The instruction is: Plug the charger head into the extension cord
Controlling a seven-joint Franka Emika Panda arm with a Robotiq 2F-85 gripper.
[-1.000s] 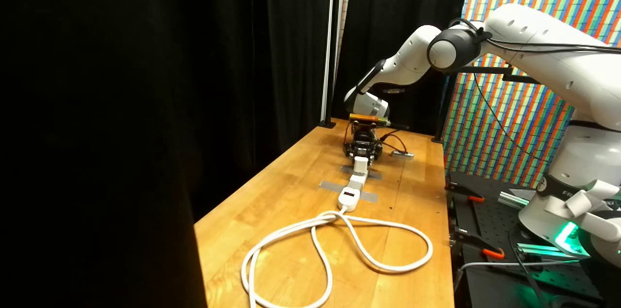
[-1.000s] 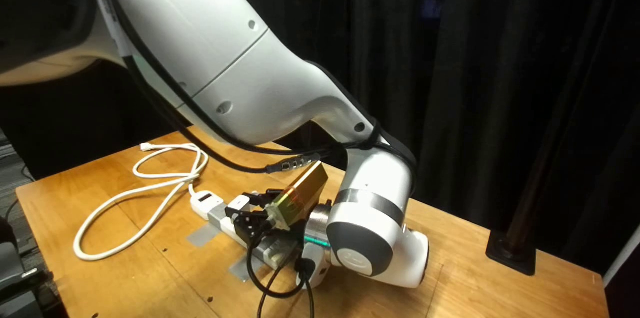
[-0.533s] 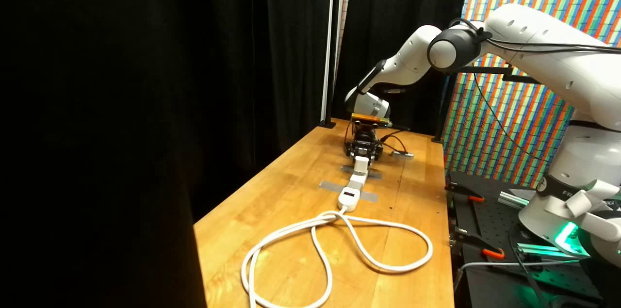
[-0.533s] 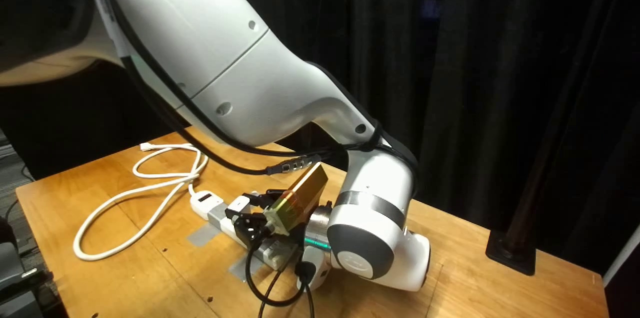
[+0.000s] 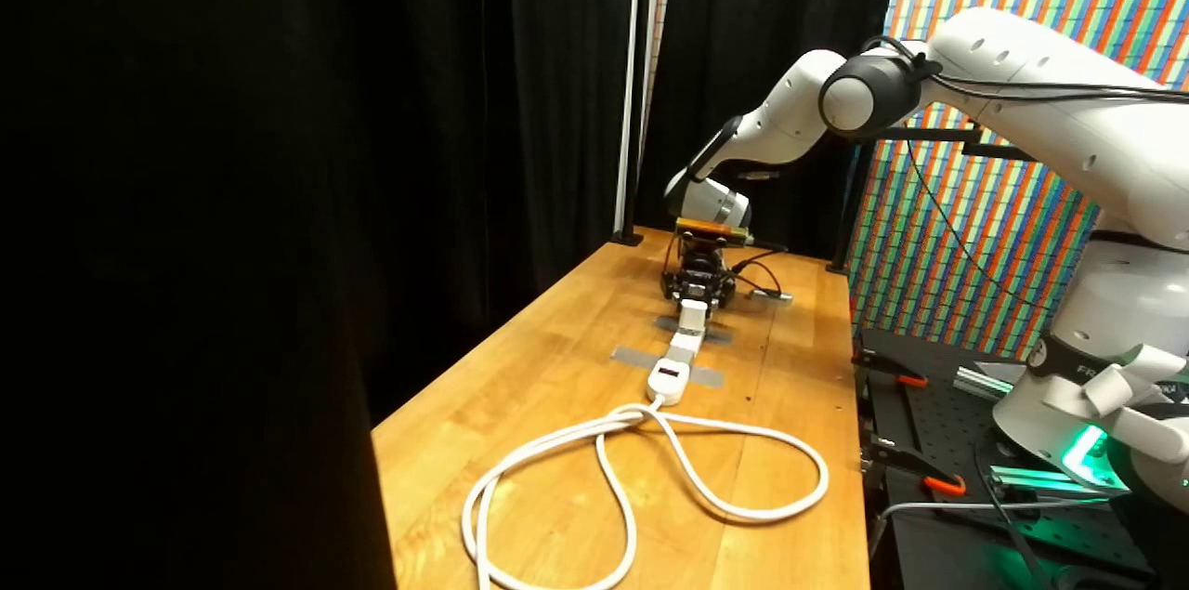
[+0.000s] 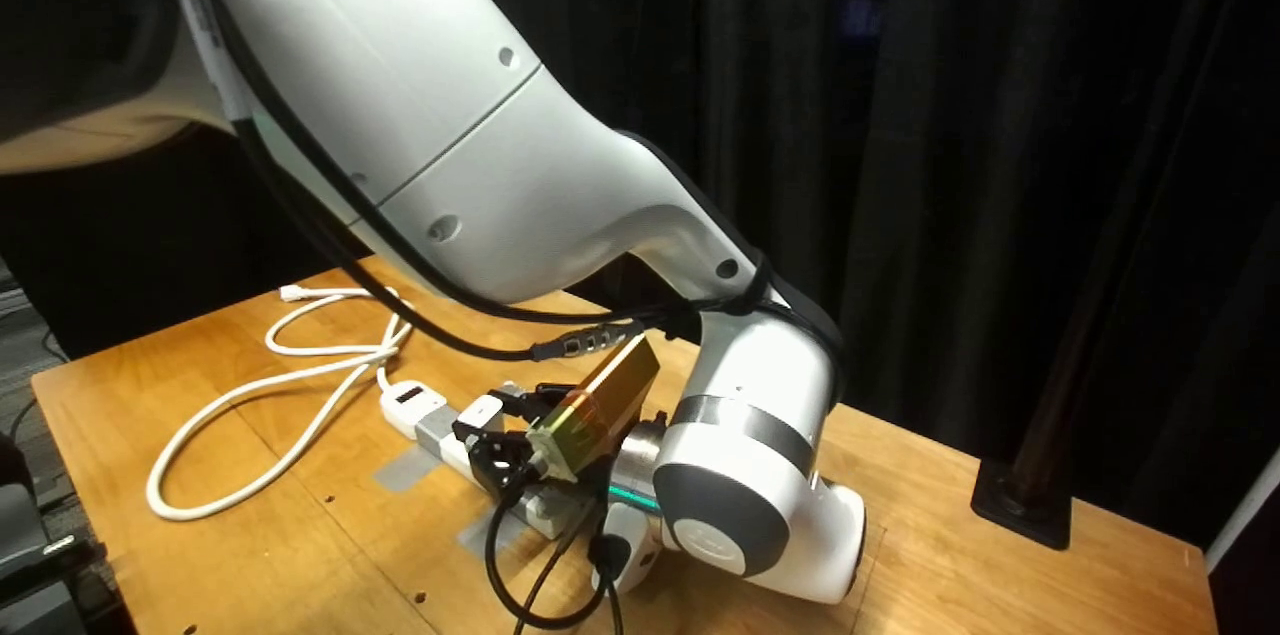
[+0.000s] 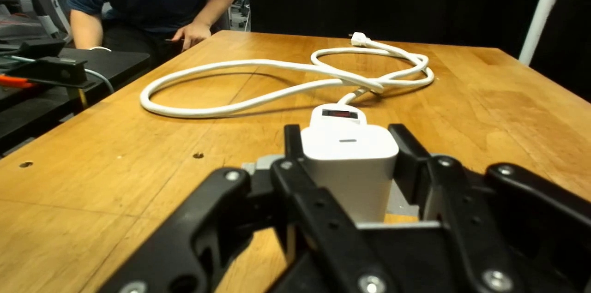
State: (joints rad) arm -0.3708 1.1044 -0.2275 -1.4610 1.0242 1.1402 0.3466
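Note:
The charger head [image 7: 349,145], a white block with a small slot on top, stands upright between the fingers [image 7: 292,143] in the wrist view. My gripper [image 7: 346,132] is shut on it. In an exterior view the charger head [image 6: 481,412] is held over the socket strip of the extension cord [image 6: 412,405]. It also shows over the strip in an exterior view [image 5: 693,315]. Its prongs and underside are hidden, so I cannot tell whether they are in the sockets. The cord's white end block with a dark display [image 7: 338,115] lies just beyond the charger head.
Grey tape [image 5: 635,357] crosses the strip on the wooden table [image 5: 520,413]. The white cable [image 5: 822,469] lies in loops ahead of the strip and ends in a plug [image 7: 359,39]. Black clamps [image 5: 915,465] stand beyond the table's edge. A person sits beyond the table.
The arm's wrist has lowered and shifted slightly, most clearly over the last half second. The charger head has moved slightly with the gripper. The cord has not moved.

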